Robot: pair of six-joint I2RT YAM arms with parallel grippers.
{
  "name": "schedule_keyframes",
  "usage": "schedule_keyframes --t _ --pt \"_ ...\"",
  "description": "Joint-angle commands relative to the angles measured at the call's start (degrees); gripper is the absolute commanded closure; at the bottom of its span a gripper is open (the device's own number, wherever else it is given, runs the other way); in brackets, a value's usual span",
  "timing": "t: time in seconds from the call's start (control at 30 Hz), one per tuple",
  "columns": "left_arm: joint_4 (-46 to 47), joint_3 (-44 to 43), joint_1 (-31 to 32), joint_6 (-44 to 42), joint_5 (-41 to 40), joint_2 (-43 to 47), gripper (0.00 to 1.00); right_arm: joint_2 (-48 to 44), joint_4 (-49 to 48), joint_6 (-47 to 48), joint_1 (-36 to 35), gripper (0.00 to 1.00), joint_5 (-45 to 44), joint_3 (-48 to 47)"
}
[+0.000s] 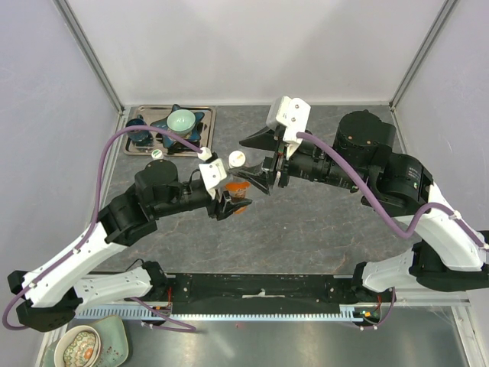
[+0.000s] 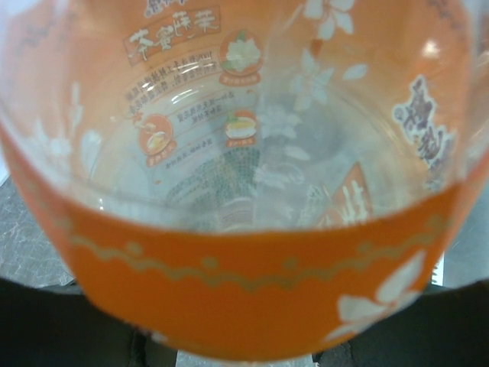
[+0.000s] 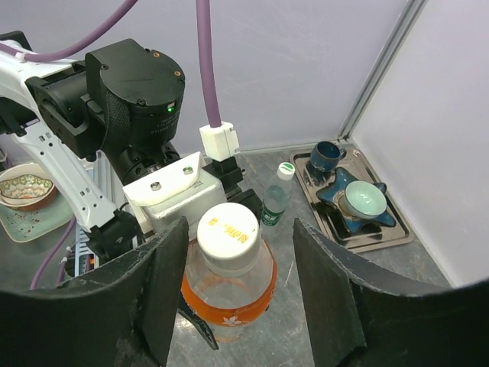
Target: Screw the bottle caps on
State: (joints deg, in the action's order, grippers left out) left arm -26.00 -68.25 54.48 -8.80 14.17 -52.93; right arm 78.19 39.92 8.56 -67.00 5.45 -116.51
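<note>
The orange bottle [image 1: 238, 191] is at the middle of the desk, held by the left end effector [image 1: 227, 203]. The left wrist view shows its label: Chinese characters and white flowers. The right wrist view shows the right end effector [image 3: 241, 229] wide on both sides of its white cap [image 3: 228, 233], whose yellow print is unreadable.

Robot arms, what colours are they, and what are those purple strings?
Both the left arm and right arm are white near the base and chunky black further out. The purple strings are cables looping along each arm. A white box sits at the right wrist, and the right end effector has wide, curved black fingers.
</note>
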Motion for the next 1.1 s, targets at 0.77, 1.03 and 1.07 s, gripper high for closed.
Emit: schedule_keyframes --t 0.77,1.03,1.07 --pt "5.4 1.2 -2.1 5.9 0.4 -0.3 0.98 -3.7 3.1 -1.5 -2.4 0.07 -0.6 6.1" --pt "5.4 1.5 -2.7 6.9 1.4 0.2 0.98 -4.9 3.4 -0.3 -2.4 0.06 -2.8 5.5" --pt "5.5 1.5 -2.8 7.0 1.5 0.3 0.98 -5.2 3.4 0.0 -2.4 0.06 -4.0 5.3"
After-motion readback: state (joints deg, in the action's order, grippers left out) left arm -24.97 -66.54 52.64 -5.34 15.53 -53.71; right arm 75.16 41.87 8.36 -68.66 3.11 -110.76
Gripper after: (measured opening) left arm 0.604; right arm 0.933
